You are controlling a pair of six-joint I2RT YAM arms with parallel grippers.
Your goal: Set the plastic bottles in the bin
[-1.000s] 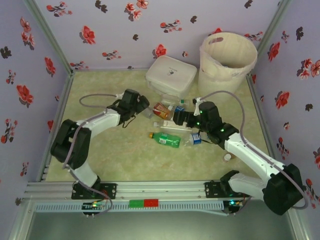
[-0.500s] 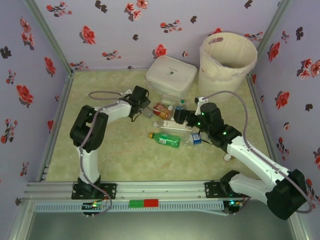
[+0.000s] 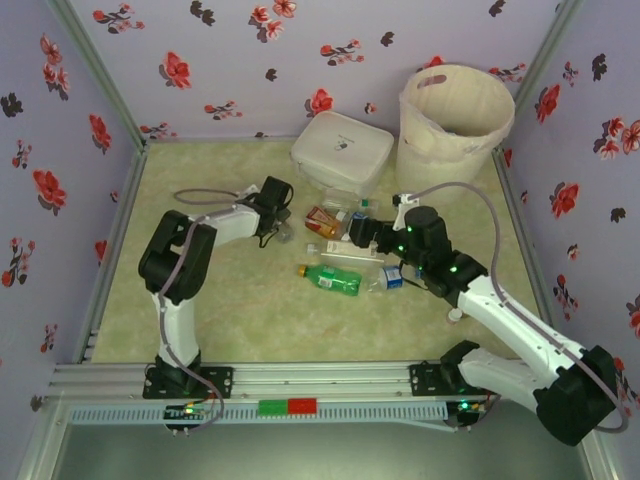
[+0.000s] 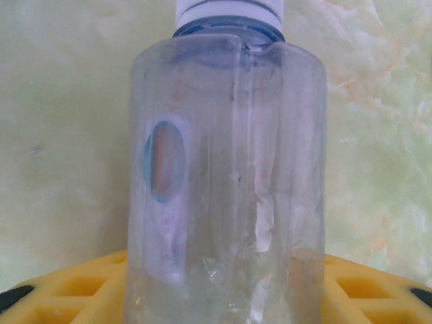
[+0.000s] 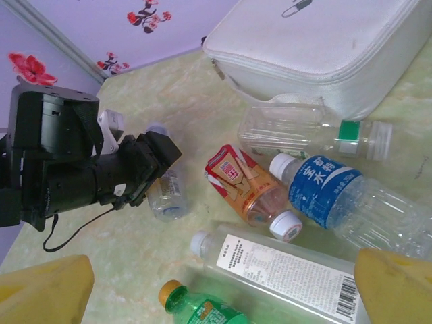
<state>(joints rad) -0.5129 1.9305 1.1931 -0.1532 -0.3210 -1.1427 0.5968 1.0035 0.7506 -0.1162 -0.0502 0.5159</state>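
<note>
**Bottle between the left fingers, bin off at the far right corner**

Left gripper [image 3: 278, 222] is down low on the pale green marbled tabletop [image 3: 220, 310], and a small clear plastic bottle with a white cap [image 4: 226, 189] lies right in its gap, cap pointing away from the wrist. From the left wrist camera the bottle rises between the yellow finger bases. Whether the fingers actually press its sides, I cannot tell.

Over to the right gripper [image 5: 223, 270]: it is spread wide and holds nothing, its yellow fingers [image 5: 47, 290] at the two lower corners of its own view. It hovers above the cluster in mid-table. There we have a long clear bottle with a white printed label [image 5: 283, 270] and a green bottle with an orange cap [image 5: 202, 310]. A blue-labelled clear bottle [image 5: 324, 192] touches an orange-labelled bottle [image 5: 243, 185], and a clear bottle with a green band [image 5: 297, 131] lies against the flat white square case [image 5: 317, 47].

The tall round cream-white bin with a bag liner [image 3: 440, 150] stands upright just right of that case, well apart from both grippers.
</note>
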